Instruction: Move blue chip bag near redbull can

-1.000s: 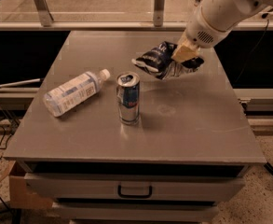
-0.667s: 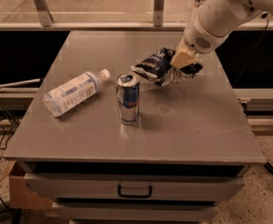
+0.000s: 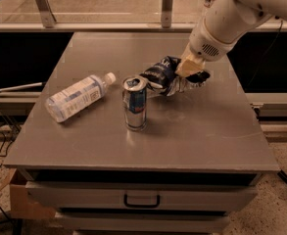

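Observation:
The blue chip bag point(image 3: 163, 75) is dark blue foil with white patches, crumpled. It hangs low over the grey table point(image 3: 202, 131), just behind and right of the redbull can point(image 3: 134, 103). The can stands upright near the table's middle, silver and blue with a pull-tab top. My gripper point(image 3: 188, 78) comes down from the upper right on a white arm and is shut on the bag's right end. The bag's left end reaches almost to the can's top rim.
A clear plastic water bottle point(image 3: 77, 96) with a white cap lies on its side at the table's left. A drawer with a handle point(image 3: 141, 200) sits under the table's front edge. A railing runs behind the table.
My gripper has carried the chip bag left and forward, lower toward the table and closer to the can. The can and the bottle have not moved.

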Robot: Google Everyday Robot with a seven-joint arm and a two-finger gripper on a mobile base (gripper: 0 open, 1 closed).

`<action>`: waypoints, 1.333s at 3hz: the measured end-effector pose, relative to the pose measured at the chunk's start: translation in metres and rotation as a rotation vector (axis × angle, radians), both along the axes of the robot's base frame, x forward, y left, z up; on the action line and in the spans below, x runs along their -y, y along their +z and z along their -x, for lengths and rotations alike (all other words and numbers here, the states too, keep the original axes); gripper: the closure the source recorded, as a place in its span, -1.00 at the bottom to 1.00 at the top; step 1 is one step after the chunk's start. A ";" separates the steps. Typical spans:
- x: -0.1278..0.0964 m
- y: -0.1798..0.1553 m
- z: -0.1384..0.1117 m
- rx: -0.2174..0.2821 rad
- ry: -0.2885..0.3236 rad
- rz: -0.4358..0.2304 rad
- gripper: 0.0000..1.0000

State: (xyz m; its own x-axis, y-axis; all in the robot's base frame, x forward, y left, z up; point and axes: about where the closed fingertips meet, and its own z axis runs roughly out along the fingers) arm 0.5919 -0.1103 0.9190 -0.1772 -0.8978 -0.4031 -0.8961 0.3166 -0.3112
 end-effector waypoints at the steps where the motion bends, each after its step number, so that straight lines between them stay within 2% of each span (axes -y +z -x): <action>1: -0.007 0.000 0.007 -0.005 0.026 -0.003 1.00; 2: -0.014 -0.001 0.012 -0.012 0.051 -0.014 1.00; 3: -0.020 -0.004 0.015 -0.027 0.068 -0.023 0.67; 4: -0.023 -0.007 0.017 -0.039 0.077 -0.028 0.20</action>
